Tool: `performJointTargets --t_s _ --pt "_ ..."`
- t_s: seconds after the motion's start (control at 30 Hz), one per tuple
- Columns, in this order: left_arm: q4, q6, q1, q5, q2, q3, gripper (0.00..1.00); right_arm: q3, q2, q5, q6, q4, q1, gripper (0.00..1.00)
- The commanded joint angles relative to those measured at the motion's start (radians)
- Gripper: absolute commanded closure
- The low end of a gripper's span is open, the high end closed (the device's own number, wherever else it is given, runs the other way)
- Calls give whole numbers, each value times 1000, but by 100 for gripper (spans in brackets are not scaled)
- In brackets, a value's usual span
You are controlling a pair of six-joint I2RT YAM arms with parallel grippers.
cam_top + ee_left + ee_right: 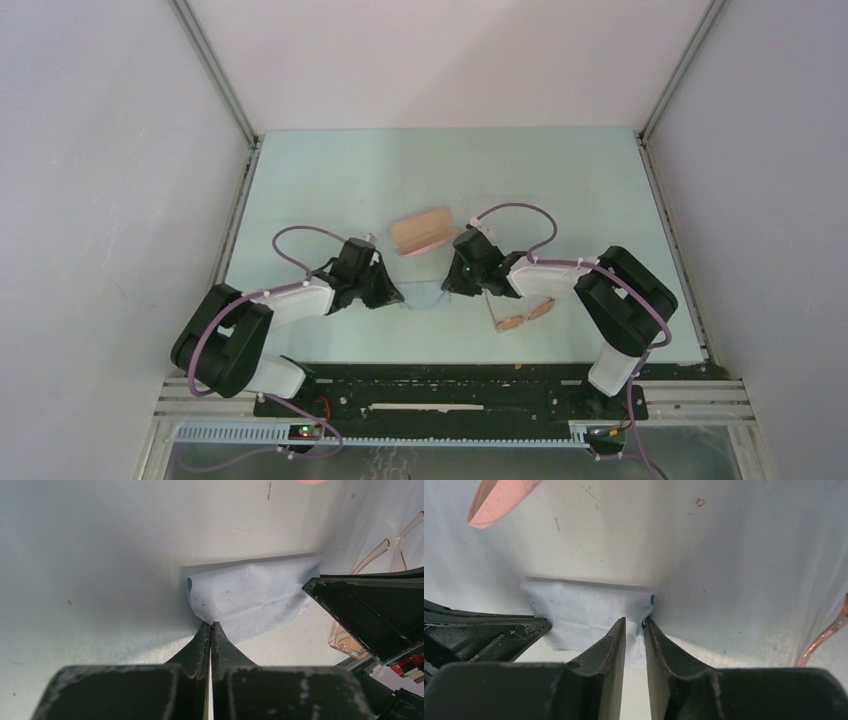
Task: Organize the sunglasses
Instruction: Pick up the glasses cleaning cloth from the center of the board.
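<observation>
Both arms are on the light blue cloth (pixel 424 297), not the glasses. Left gripper (pixel 210 626) is pressed together on one edge of the cloth. Right gripper (pixel 635 622) is nearly closed with the opposite corner bunched between its fingers, so we read that as pinching too.

Sunglasses (pixel 522 316) lie flat on the table (pixel 330 180), just right of the cloth and apart from it, on the near side of the right forearm. Temples look unfolded. Pink case (pixel 422 230) sits behind the cloth and looks open.

Handling call: we expect the frame to be light, thin and a bit springy, with slick, scratch-prone lenses. We'd take it at the bridge or the top bar of the frame front, or on a temple close to the hinge, with low squeeze force and never across a lens. Grabbed at a temple tip, the arm will likely flex and let the pair swing
</observation>
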Motion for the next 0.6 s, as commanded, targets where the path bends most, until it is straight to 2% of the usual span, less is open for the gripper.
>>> performJointTargets --t_s 0.0,0.13,0.27,0.57 --pt "-83 45 1 -26 6 24 100 13 56 11 -27 -90 29 69" --pt "-87 47 1 -24 6 32 100 19 63 15 -24 -92 34 72" --pt "-102 56 1 -8 2 49 100 19 50 9 -37 -96 25 98" --pt "-253 115 1 -26 -123 182 100 84 -89 33 -88 -174 -12 100"
